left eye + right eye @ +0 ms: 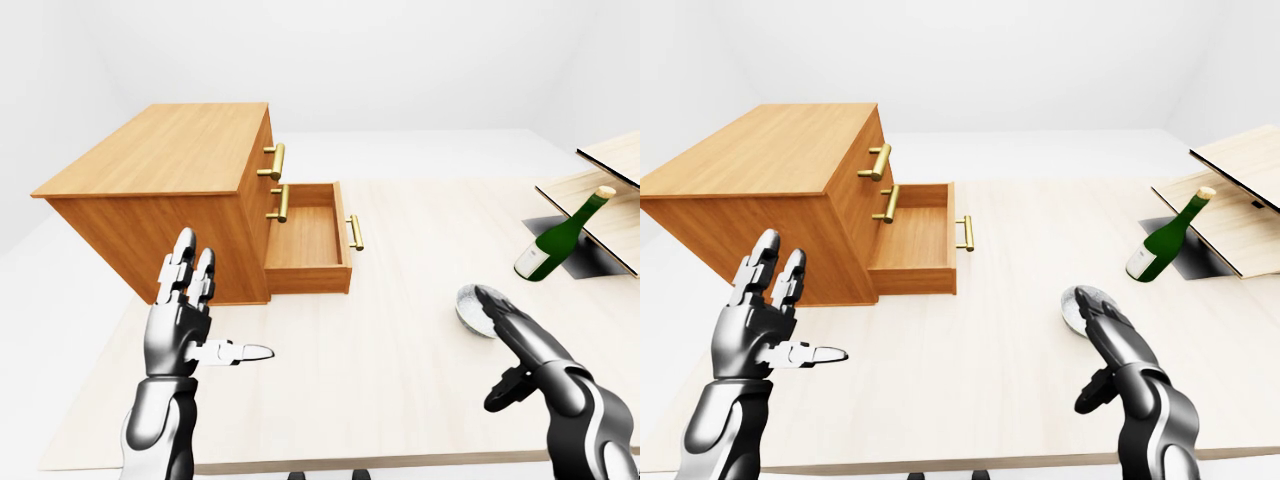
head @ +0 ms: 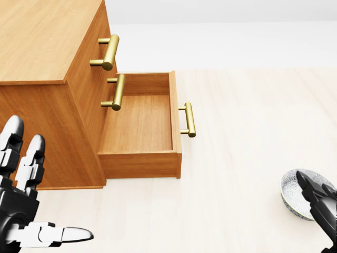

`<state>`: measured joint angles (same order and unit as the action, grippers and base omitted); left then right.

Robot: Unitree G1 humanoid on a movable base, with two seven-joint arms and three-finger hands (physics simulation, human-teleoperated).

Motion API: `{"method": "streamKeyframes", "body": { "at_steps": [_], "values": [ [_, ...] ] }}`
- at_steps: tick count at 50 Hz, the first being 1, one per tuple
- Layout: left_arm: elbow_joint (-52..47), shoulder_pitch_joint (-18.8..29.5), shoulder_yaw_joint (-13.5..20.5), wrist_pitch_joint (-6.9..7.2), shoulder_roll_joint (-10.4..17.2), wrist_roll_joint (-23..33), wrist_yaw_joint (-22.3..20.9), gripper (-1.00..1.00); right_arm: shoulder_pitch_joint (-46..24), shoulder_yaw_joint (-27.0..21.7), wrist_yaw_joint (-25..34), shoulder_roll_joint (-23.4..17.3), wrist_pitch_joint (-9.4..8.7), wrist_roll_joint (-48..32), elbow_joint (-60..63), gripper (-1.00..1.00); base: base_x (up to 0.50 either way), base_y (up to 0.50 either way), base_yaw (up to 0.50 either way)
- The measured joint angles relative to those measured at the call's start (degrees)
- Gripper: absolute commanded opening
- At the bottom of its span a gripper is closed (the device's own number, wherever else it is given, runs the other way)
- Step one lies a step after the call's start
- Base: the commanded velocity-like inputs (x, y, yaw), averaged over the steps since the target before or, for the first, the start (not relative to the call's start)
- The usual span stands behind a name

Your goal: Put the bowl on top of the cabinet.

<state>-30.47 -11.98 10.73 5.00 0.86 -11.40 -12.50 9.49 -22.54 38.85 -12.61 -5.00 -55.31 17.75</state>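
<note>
A white patterned bowl (image 2: 294,192) sits on the pale table at the lower right of the head view. My right hand (image 1: 503,328) reaches over it from the right with open fingers lying across its rim and bowl-side; nothing is closed round it. The wooden cabinet (image 1: 165,152) stands at the upper left, its flat top bare. Its lowest drawer (image 1: 305,236) is pulled out and empty. My left hand (image 1: 212,312) is held up, open, fingers spread and thumb pointing right, just below the cabinet's near side.
A green wine bottle (image 1: 560,238) leans against tilted wooden boards (image 1: 600,190) at the right edge of the table. Brass handles (image 2: 109,51) stick out from the cabinet's drawer fronts. The table's near edge (image 1: 330,462) runs along the bottom of the eye views.
</note>
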Motion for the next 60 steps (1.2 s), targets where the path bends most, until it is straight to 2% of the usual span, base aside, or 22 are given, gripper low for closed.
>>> {"method": "streamKeyframes", "body": {
  "at_steps": [11,43,60],
  "values": [
    [0.02,0.08,-0.04,0.00,0.03,0.04,0.05,1.00,-0.42,-0.06,-1.70,-1.63,0.00,2.52,-4.20,1.00,0.00,0.00,0.00],
    [0.15,-0.12,-0.28,0.00,-0.01,0.20,-0.01,1.00,-2.45,0.03,0.90,-4.16,0.00,1.55,-5.73,1.00,0.00,0.00,0.00],
    [0.37,-0.29,-0.58,0.00,-0.08,0.49,0.01,1.00,-2.70,0.04,-0.18,-4.97,0.00,2.60,-8.63,1.00,0.00,0.00,0.00]
  ]
}}
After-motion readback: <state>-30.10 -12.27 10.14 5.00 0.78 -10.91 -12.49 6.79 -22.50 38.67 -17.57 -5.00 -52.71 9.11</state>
